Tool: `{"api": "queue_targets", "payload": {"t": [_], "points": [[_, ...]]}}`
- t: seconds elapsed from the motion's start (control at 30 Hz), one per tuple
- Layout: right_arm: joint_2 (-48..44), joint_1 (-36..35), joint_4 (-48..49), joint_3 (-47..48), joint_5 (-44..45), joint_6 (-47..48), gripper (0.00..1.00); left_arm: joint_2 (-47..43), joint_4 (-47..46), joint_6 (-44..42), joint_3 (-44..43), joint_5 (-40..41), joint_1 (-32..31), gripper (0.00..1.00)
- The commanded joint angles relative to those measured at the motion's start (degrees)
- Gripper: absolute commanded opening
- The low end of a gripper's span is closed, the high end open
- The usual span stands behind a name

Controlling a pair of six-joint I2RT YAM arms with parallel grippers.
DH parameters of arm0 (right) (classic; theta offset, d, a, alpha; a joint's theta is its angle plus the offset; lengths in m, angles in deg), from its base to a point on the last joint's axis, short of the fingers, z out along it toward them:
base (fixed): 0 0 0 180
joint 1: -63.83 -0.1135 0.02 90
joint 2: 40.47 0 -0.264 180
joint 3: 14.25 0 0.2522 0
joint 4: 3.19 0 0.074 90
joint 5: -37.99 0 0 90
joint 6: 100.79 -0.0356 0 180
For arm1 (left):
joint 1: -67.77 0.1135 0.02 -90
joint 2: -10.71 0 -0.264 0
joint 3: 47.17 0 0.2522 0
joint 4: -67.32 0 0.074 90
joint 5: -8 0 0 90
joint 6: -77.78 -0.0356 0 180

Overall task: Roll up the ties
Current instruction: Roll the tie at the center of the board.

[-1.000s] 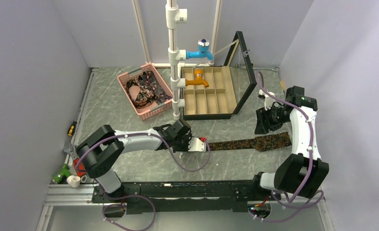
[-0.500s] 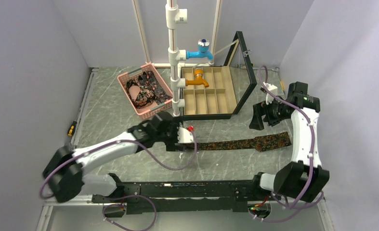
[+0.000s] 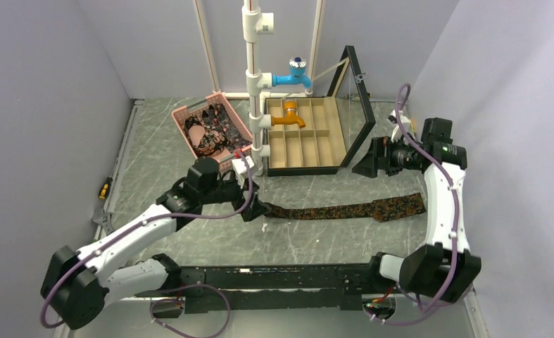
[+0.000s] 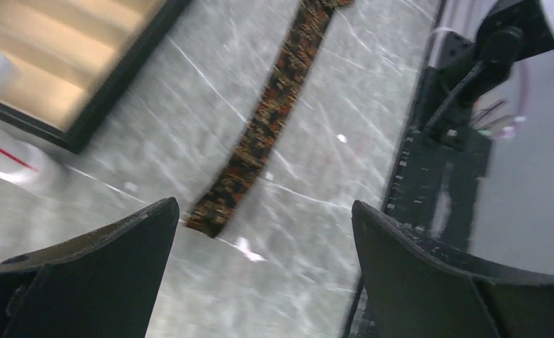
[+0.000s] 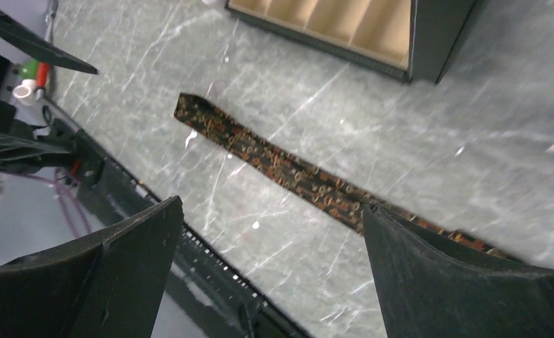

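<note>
Brown floral tie (image 3: 344, 208) lies flat, apparently released: your left gripper (image 3: 253, 208) and right gripper (image 3: 367, 166) have withdrawn, jaws apart, rolling unstarted.

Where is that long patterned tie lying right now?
From above, the tie lies flat on the table, in front of the divider box, narrow end beside the left fingers.
</note>
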Motion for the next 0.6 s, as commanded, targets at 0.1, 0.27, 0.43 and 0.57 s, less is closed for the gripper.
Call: {"api": "queue_targets", "payload": {"t": [0.1,0.27,0.43,0.57], "points": [[-0.56,-0.01,-4.19,-2.34,2.8,0.61,1.0,12.5,-36.37,38.84,8.3,-13.18,1.12,0.99],[-1.92,0.03,-5.42,-3.49,5.29,1.37,1.0,19.39,-45.71,50.14,9.6,-10.67,0.57,0.99],[-1.89,-0.02,-5.79,-3.39,6.39,1.44,1.0,26.38,-52.29,55.98,9.33,-13.91,0.33,0.99],[-0.79,-0.04,-7.24,-2.12,7.81,2.05,1.0,32.0,-57.81,60.05,8.78,-17.33,0.38,1.0]]}}
